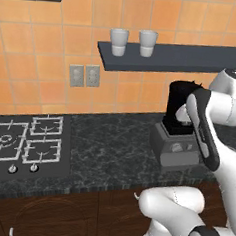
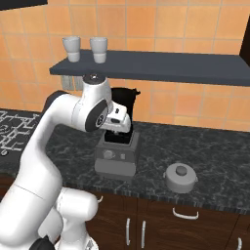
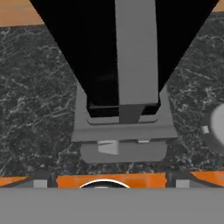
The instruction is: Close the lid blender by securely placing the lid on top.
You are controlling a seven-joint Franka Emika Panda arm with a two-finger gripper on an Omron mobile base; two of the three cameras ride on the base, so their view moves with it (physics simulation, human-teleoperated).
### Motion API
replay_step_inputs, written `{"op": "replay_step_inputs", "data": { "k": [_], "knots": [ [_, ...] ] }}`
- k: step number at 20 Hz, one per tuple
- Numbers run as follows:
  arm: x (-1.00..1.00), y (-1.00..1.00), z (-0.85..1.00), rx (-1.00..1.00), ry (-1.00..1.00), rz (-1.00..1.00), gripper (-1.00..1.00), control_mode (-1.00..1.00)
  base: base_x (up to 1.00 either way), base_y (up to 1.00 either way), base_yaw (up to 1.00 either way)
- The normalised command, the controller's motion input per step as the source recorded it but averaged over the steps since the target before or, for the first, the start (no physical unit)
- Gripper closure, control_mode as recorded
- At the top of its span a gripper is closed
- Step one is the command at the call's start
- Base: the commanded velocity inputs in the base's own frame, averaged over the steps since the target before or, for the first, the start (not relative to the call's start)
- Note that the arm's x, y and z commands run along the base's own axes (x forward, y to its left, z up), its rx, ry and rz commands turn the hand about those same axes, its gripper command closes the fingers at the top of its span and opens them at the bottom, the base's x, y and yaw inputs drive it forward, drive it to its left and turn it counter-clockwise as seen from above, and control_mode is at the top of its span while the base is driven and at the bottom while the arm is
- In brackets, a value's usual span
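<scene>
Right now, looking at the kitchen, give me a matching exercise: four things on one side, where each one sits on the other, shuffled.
Things:
1. blender
2. lid
3. white cups
4. stove

Places:
A. on the dark wall shelf
B. set into the counter, far left
C. on the counter, right of the grey base
D. on the counter, under the shelf, by the gripper

Pairs: 1-D, 2-C, 3-A, 4-B

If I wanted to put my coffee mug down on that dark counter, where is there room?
The widest bare stretch lies between the stove and the blender. The counter right of the lid is bare too. Around the blender it is crowded: the arm hangs close over it.
</scene>
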Motion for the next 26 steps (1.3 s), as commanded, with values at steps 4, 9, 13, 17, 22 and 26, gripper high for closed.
{"op": "replay_step_inputs", "data": {
  "k": [4,9,13,17,22,26],
  "knots": [
    [0.00,-1.00,-0.29,0.00,0.08,-0.09,-1.00,-1.00,0.00,0.00,0.00],
    [0.09,-1.00,-0.46,0.00,0.18,-0.12,-1.00,-1.00,0.00,0.00,0.00],
    [0.30,-1.00,-0.44,0.00,0.22,-0.18,-1.00,-1.00,0.00,0.00,0.00],
    [0.32,-1.00,-0.35,0.01,0.24,-0.20,-1.00,-1.00,0.00,0.00,0.00],
    [0.23,-0.86,-0.39,0.05,0.07,-0.06,-1.00,-1.00,0.00,0.00,0.00],
    [0.13,-0.61,-0.48,0.04,0.00,0.00,-1.00,-1.00,0.00,0.00,0.00]
  ]
}}
